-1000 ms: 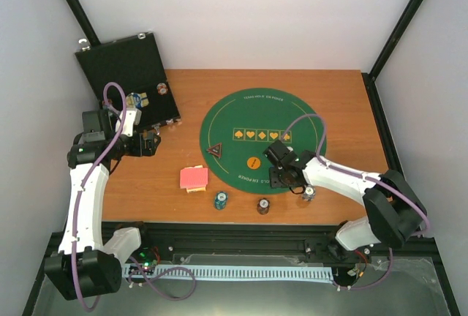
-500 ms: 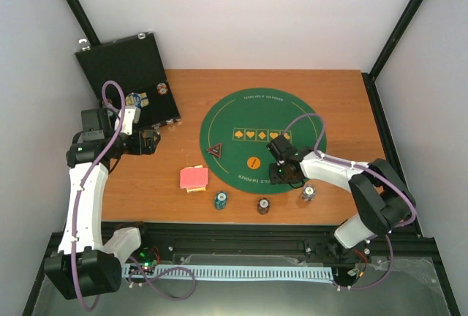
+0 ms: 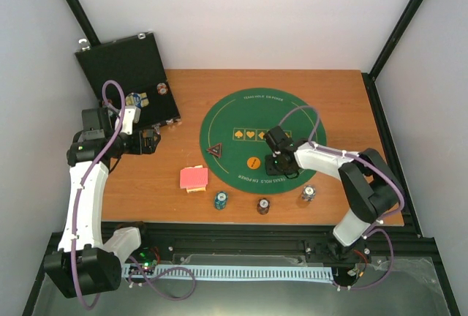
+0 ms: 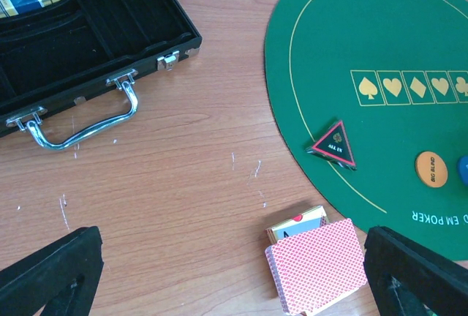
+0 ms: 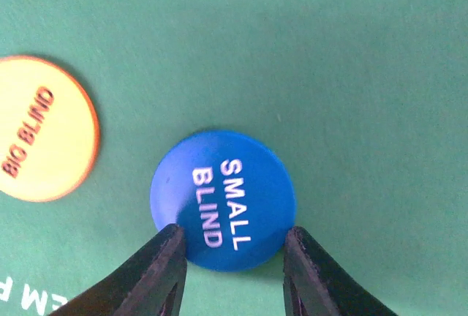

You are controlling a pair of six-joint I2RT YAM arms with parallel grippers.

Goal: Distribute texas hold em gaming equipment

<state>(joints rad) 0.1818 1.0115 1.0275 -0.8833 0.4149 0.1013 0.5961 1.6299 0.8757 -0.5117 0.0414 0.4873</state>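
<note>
My right gripper (image 3: 280, 164) (image 5: 232, 257) stands over the green poker mat (image 3: 241, 111). Its two fingers touch opposite edges of the blue "SMALL BLIND" button (image 5: 223, 199), which lies flat on the mat. The orange "BIG BLIND" button (image 3: 252, 162) (image 5: 44, 129) lies just left of it. A dark triangular button (image 3: 214, 150) (image 4: 333, 143) sits on the mat's left side. Red-backed cards (image 3: 194, 178) (image 4: 316, 266) lie on the wood left of the mat. My left gripper (image 3: 150, 143) (image 4: 234, 287) is open and empty, above the wood near the cards.
Teal (image 3: 220, 200), brown (image 3: 262, 205) and purple-white (image 3: 308, 194) chips stand along the table's front edge. An open black case (image 3: 121, 64) (image 4: 73, 45) with more items lies at the back left. A card box sits under the deck.
My right gripper has moved a little way over the mat beside the orange button. The left arm has barely moved.
</note>
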